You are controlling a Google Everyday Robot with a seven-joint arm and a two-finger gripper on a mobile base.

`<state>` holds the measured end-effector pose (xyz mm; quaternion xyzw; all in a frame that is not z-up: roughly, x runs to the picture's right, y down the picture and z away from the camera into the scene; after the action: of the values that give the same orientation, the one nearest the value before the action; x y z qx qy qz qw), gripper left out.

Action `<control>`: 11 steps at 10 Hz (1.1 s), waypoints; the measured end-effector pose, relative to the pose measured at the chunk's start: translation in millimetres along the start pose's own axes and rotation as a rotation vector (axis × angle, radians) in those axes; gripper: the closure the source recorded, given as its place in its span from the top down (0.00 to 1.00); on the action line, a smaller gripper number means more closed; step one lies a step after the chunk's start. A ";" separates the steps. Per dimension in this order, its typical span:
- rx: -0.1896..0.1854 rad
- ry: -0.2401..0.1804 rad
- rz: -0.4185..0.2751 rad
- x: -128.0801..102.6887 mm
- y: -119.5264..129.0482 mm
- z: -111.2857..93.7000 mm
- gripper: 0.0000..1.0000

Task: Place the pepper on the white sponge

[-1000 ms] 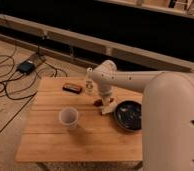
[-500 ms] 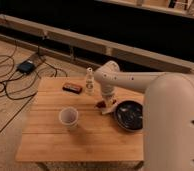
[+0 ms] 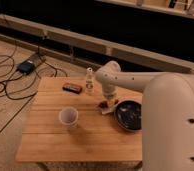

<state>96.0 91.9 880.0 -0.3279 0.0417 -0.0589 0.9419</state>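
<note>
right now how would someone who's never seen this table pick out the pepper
Start at the wooden table and find the dark bowl near its right edge. Just left of the bowl, under the gripper, lies the pepper, by the white sponge. It is tiny, dark red and lumpy, unlike the round paper cup, the clear bottle or the flat dark box.

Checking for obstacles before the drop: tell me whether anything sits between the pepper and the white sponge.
Nothing visible does. The small dark red pepper lies right beside the pale flat sponge, with the gripper just above them.
</note>
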 end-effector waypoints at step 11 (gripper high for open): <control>-0.002 0.018 -0.007 -4.3 -8.5 2.8 0.67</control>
<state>91.4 87.5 887.6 -0.3284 0.0489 -0.0652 0.9410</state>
